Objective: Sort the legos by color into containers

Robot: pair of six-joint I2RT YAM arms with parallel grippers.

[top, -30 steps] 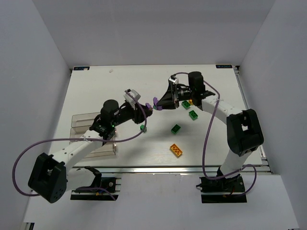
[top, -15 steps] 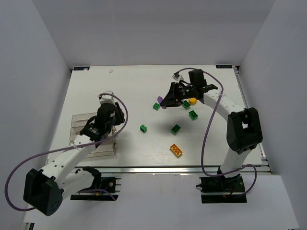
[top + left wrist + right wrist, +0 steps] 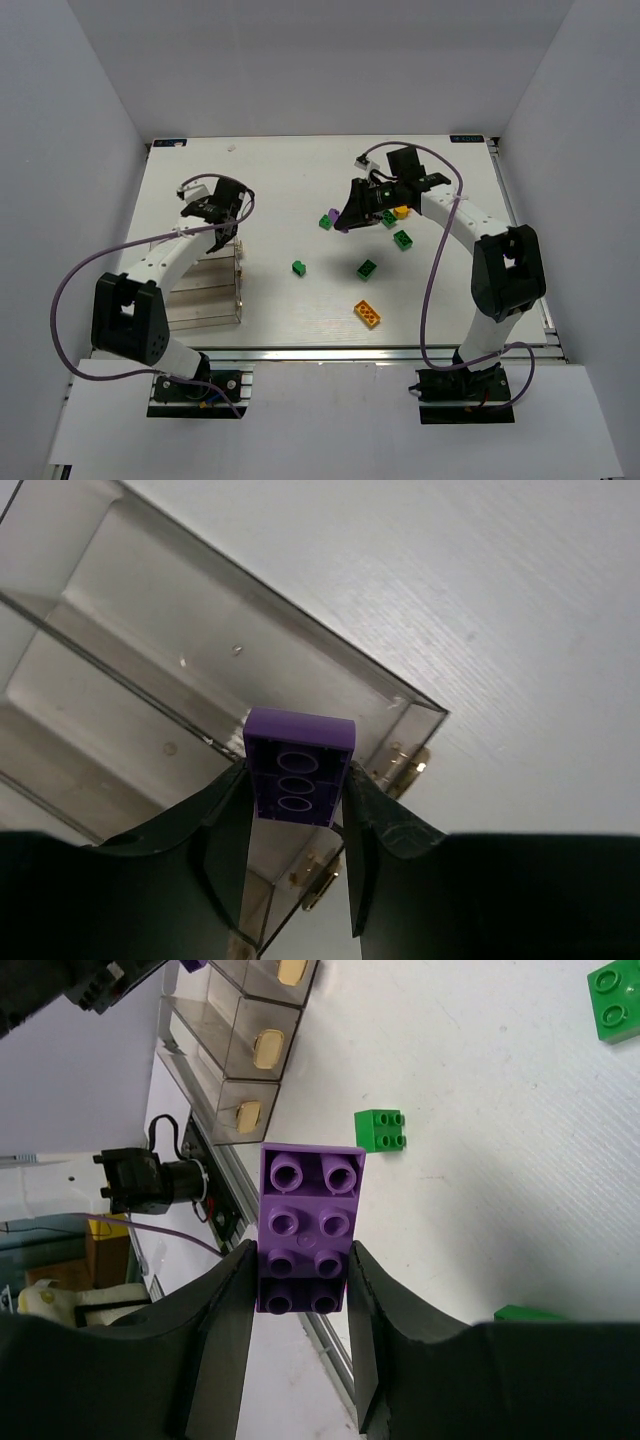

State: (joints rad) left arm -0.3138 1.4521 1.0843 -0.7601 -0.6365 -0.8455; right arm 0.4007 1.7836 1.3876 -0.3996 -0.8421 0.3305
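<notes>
My left gripper [image 3: 296,785] pinches a purple brick [image 3: 298,765] by its long sides, with the hollow underside facing the wrist camera, over a corner of the clear containers [image 3: 130,670] at the left of the table [image 3: 280,180]. My right gripper [image 3: 303,1290] pinches a second purple brick [image 3: 310,1222], studs showing, near the table centre. Green legos [image 3: 367,269], a yellow-orange block [image 3: 401,211] and a flat orange brick [image 3: 367,313] lie loose right of centre. The blue corner labels [image 3: 165,143] are too small to read.
</notes>
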